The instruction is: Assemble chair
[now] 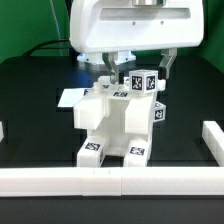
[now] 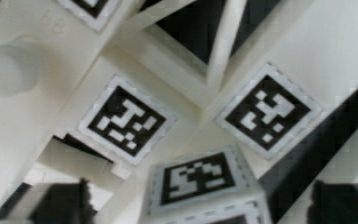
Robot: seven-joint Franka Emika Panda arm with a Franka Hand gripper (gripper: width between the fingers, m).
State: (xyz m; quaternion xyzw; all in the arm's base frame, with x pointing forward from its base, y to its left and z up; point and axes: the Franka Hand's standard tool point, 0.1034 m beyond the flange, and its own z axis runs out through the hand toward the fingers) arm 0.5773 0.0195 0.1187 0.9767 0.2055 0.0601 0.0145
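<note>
**Late assembly step, seating pending**

Chair [image 1: 108, 125] tipped over mid-desk [image 1: 35, 135], just behind front border rail [image 1: 110, 182]; seat and legs apparently joined. Tool [image 1: 138, 72] directly over tagged top piece [image 1: 141, 84], fingers either side; merely straddling, not gripping. Wrist view filled with tags. Judged step: seating that piece. Next move calls for closing the fingers on it and turning it, no side push.

Bright overhead light, glossy glare; wrist view blurred.
</note>
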